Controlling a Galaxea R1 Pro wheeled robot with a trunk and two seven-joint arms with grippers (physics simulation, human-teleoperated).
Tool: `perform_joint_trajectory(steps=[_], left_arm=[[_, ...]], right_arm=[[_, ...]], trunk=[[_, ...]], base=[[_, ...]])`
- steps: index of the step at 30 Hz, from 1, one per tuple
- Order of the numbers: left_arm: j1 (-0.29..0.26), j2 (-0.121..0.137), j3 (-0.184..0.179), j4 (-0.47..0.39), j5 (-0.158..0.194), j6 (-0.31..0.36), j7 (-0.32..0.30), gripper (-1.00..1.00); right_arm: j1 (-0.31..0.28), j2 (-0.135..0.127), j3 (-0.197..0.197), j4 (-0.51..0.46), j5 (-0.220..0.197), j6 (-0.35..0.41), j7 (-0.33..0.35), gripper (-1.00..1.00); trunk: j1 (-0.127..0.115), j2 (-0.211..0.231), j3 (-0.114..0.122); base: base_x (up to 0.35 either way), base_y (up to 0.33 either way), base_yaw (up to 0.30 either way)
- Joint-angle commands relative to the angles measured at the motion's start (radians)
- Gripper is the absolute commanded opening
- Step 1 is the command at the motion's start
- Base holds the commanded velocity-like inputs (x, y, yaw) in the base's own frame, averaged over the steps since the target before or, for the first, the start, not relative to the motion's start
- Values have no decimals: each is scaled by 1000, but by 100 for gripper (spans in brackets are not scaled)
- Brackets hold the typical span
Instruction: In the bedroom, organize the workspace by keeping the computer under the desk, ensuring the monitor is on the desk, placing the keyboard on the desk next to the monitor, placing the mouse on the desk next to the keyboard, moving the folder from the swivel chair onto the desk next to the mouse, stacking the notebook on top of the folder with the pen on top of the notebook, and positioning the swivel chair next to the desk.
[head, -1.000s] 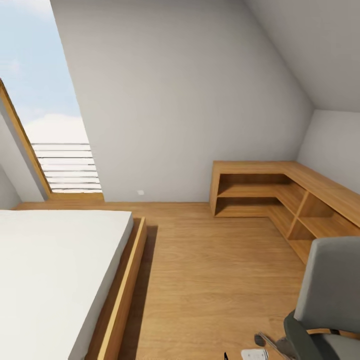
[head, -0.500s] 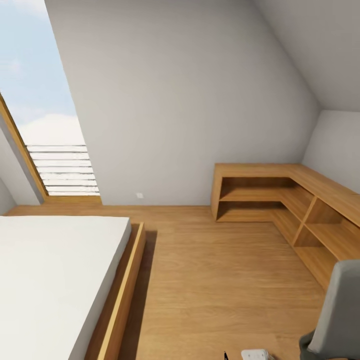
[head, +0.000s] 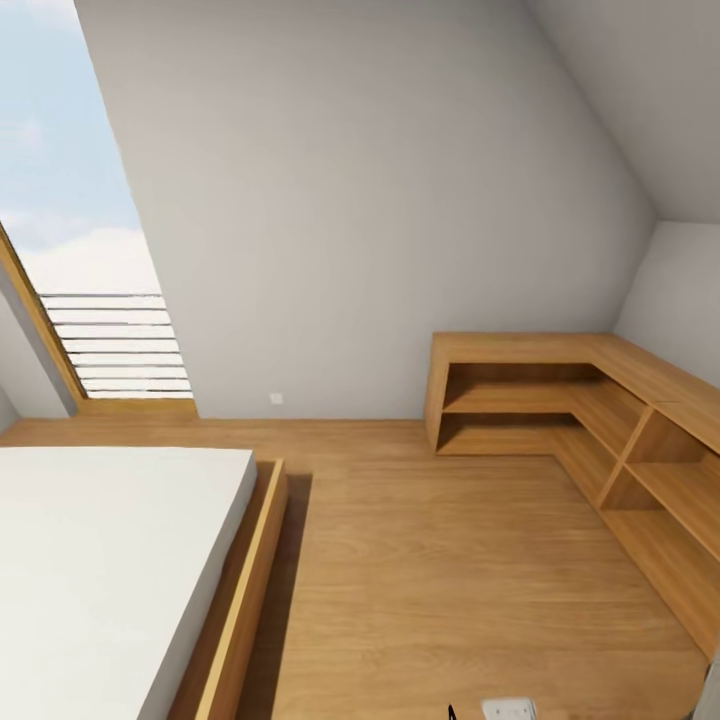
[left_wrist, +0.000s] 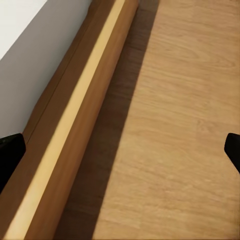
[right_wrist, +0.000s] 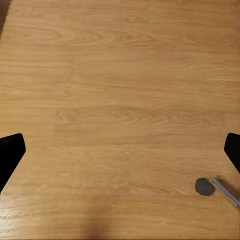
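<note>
Since a second ago the head camera has moved forward, carrying the swivel chair (right_wrist: 216, 187) almost out of frame; what seems to be its caster and chrome leg shows on the wooden floor (right_wrist: 120, 90). Left gripper (left_wrist: 120, 150) beside the bed frame (left_wrist: 75, 125) and right gripper (right_wrist: 120, 150) both hang spread wide, empty.

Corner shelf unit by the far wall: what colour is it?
Light honey-brown wood, much like the floor. The corner shelf unit shows best in the head view.
</note>
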Motion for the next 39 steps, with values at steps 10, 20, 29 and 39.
perform_joint_trajectory(steps=[10,20,29,39], left_arm=[[1,-1,4,-2,-4,-1,2,100],[1,-1,4,-2,-4,-2,2,100],[1,-1,4,-2,-4,-1,2,100],[1,-1,4,-2,-4,-1,2,100]], right_arm=[[-1,0,-8,2,11,-4,-5,100],[-1,0,-8,2,11,-3,-5,100],[-1,0,-8,2,11,-4,-5,100],[-1,0,-8,2,11,-3,-5,100]], trunk=[[1,-1,-1],[1,-1,-1],[1,-1,-1],[1,-1,-1]], base=[[229,0,0],[202,0,0],[189,0,0],[183,0,0]])
